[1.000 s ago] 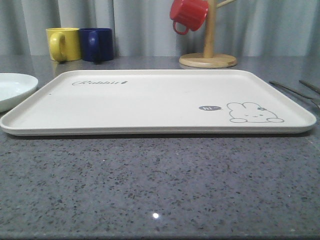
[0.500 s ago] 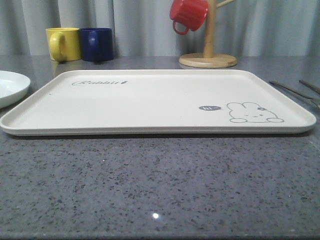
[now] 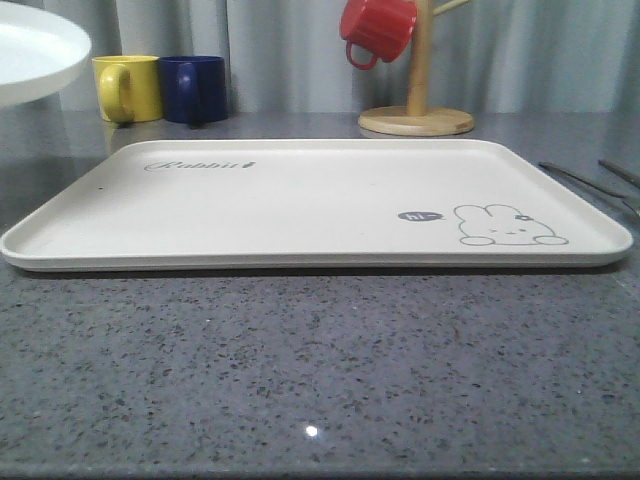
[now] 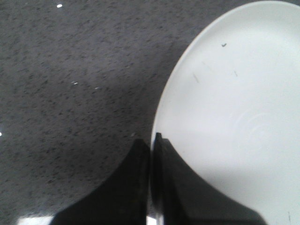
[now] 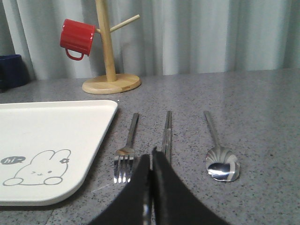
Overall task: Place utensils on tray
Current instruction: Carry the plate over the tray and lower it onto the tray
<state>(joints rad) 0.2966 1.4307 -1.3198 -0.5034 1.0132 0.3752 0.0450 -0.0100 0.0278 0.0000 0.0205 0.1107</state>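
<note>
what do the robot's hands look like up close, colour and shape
In both wrist views the hands are plain black. The left hand has two smooth, matte fingers that broaden toward the base and taper to narrow tips, with a thin seam between them. The right hand has the same black, tapered pair of fingers. No cables, markings or labels are visible on either.

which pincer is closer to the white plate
Left. The left pincer is shut on the rim of the white plate, which it holds off the table. The right pincer sits on the tray's opposite side by the utensils.
</note>
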